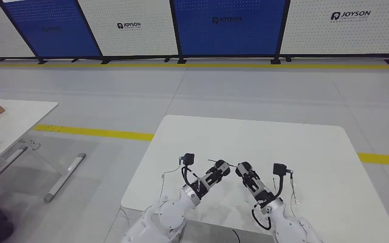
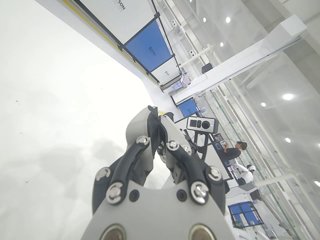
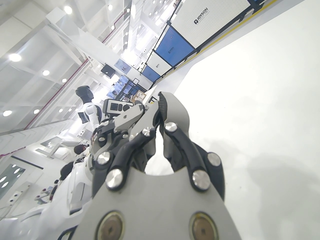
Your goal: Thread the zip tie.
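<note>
Bright, even light is cast from above by round ceiling lamps (image 2: 288,97). The white table (image 1: 255,140), at the lower centre of the top view, is nearly washed out. Straight lines are bowed in both wrist views.

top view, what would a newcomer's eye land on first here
First, the left gripper and right gripper, tips close together over the near middle of the white table. In the left wrist view, a thin dark strand, likely the zip tie, sits pinched between the left gripper's shut fingers. Beyond the table, blue and white panels line the far side of the floor.
</note>
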`<state>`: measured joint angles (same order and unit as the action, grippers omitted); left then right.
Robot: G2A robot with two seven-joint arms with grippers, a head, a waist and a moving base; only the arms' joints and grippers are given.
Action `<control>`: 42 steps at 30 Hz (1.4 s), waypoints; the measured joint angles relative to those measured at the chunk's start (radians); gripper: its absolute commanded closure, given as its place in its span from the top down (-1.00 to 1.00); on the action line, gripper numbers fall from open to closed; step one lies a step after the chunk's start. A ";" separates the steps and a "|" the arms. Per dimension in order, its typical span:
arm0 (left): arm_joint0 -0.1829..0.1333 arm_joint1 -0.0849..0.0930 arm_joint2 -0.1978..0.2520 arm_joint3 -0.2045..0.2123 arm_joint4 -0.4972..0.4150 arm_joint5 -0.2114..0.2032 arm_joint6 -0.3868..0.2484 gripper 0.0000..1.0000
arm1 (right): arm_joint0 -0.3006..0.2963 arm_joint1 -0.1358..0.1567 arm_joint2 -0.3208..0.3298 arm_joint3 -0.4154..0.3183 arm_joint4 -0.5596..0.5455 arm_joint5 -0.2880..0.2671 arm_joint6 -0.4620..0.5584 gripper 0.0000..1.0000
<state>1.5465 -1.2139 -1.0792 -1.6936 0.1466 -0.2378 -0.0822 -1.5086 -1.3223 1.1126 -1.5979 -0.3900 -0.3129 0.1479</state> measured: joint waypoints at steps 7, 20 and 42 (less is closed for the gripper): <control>-0.005 -0.001 0.003 0.004 -0.010 0.005 0.000 -1.00 | 0.001 0.001 -0.001 -0.003 0.000 0.003 0.003 -1.00; -0.008 -0.001 0.002 0.009 -0.016 0.002 -0.001 -1.00 | 0.003 0.001 -0.006 -0.001 0.021 0.008 0.014 -1.00; 0.001 0.001 0.008 0.009 -0.006 -0.008 -0.008 -1.00 | 0.010 0.001 -0.021 0.011 -0.001 0.002 0.004 -1.00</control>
<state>1.5473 -1.2124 -1.0716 -1.6842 0.1405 -0.2460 -0.0899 -1.4982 -1.3217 1.0914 -1.5867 -0.3913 -0.3110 0.1516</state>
